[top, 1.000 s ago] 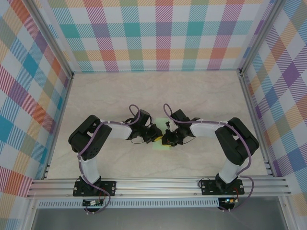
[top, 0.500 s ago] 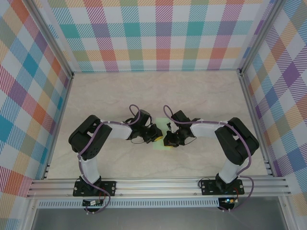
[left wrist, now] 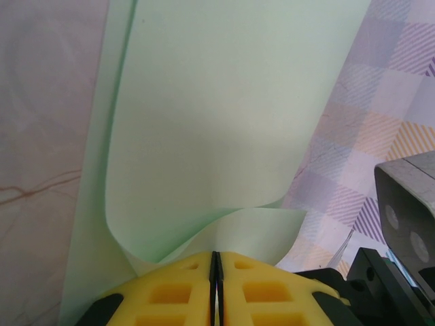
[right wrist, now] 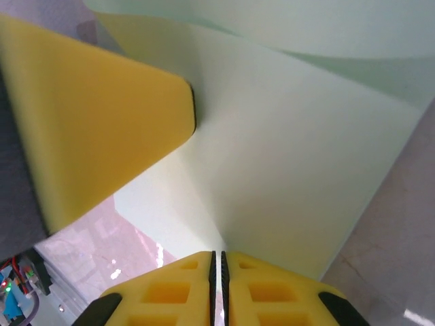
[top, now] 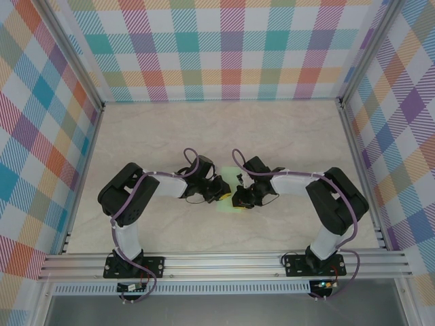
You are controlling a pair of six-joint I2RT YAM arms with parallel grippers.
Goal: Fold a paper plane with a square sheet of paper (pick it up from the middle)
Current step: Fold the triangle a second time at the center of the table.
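The pale green square sheet of paper [top: 230, 202] lies under my two grippers at the middle of the table, bent and curling. My left gripper [top: 222, 193] is shut on one edge of it; in the left wrist view the paper [left wrist: 217, 136] rises in a curved fold from the closed yellow fingertips [left wrist: 177, 292]. My right gripper [top: 236, 199] is slightly open at the paper, and in the right wrist view the sheet [right wrist: 292, 170] lies beyond its slightly parted fingertips [right wrist: 170, 292]. The left gripper's yellow finger [right wrist: 95, 129] shows there at upper left.
The marble-pattern table [top: 224, 136] lies inside checked walls [top: 231, 47], with an aluminium rail [top: 224, 261] along the near edge. Both arms reach inward from their bases [top: 132, 265] and nearly touch at the middle.
The two grippers have stayed almost still, only the left holding the paper; the right gripper has shifted very slightly.
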